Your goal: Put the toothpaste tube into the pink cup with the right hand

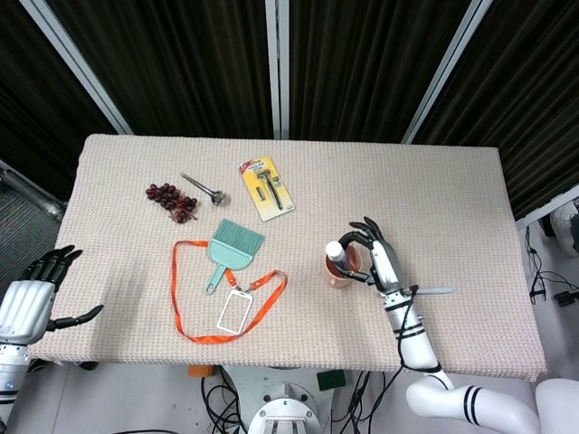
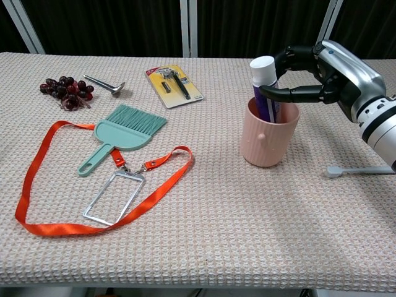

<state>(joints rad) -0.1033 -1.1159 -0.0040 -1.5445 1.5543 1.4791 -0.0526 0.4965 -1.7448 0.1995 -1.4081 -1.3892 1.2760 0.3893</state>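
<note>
Fingers curled loosely around toothpaste tube, whether gripping or just released impossible to tell. Right hand beside and above pink cup. Tube standing cap-up inside cup, tilted slightly. Left hand spread, holding nothing, off table edge.

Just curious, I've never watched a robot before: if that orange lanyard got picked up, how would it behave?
The orange lanyard would probably droop limply, since its strap lies in loose curves. The card holder clipped to it would likely dangle and swing. It looks light.
</note>
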